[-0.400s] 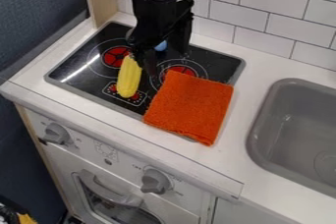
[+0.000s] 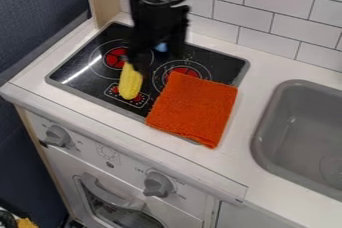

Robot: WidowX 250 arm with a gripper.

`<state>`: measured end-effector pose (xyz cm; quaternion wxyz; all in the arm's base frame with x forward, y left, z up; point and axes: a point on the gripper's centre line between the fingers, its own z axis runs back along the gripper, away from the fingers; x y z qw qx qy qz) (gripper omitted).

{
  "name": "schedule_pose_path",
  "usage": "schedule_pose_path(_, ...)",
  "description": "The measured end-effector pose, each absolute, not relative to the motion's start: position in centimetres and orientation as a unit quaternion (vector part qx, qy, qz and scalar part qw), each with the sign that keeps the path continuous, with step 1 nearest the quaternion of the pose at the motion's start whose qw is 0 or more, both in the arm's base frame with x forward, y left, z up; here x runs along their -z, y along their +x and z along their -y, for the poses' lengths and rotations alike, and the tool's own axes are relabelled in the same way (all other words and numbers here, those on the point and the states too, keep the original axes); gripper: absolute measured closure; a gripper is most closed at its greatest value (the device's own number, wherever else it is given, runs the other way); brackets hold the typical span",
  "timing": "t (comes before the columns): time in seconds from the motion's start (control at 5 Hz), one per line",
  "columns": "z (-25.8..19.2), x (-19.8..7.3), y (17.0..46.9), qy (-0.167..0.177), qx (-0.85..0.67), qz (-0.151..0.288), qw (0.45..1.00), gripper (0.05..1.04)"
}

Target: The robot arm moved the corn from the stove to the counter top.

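From the camera view, looking down at a slant on a toy kitchen, the robot arm comes in from the top edge, and its black gripper [image 2: 139, 60] hangs over the black stove top [image 2: 80, 67]. The yellow corn [image 2: 130, 82] is at the stove, just below the gripper in the view and on the side toward the front of the kitchen. It points lengthwise from back to front, with its far end right at the gripper, partly behind it, and its near end over the printed control panel [image 2: 139, 100]. The gripper stands apart and is not clamped on the corn; it is blurred and dark against the dark stove.

The left red burner [image 2: 115, 58] is beside the corn's far end. To the right of the corn, an orange cloth [image 2: 194, 107] lies partly on the stove and partly on the white counter top [image 2: 250, 84], covering part of the right burner [image 2: 189, 71]. A small blue thing [image 2: 161, 47] shows beside the arm, mostly hidden. Farther right, a gray sink [image 2: 294, 132] is set into the counter. White tiles [image 2: 287, 14] line the wall behind, and two gray knobs [image 2: 158, 184] sit on the front, above an oven door [image 2: 110, 207].
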<state>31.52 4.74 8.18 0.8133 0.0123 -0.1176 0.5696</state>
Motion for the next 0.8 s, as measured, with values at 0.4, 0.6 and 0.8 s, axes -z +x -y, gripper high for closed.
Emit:
schedule_pose_path(0.4,-8.8,-8.5,30.6,0.017,-0.487,0.096,0.868,0.085)
schedule_pose_path(0.6,-9.3,-7.9,30.7,0.038,-0.423,0.098,0.900,0.085)
schedule_pose_path(0.8,-8.0,-6.4,31.4,0.056,-0.337,0.101,0.934,0.085)
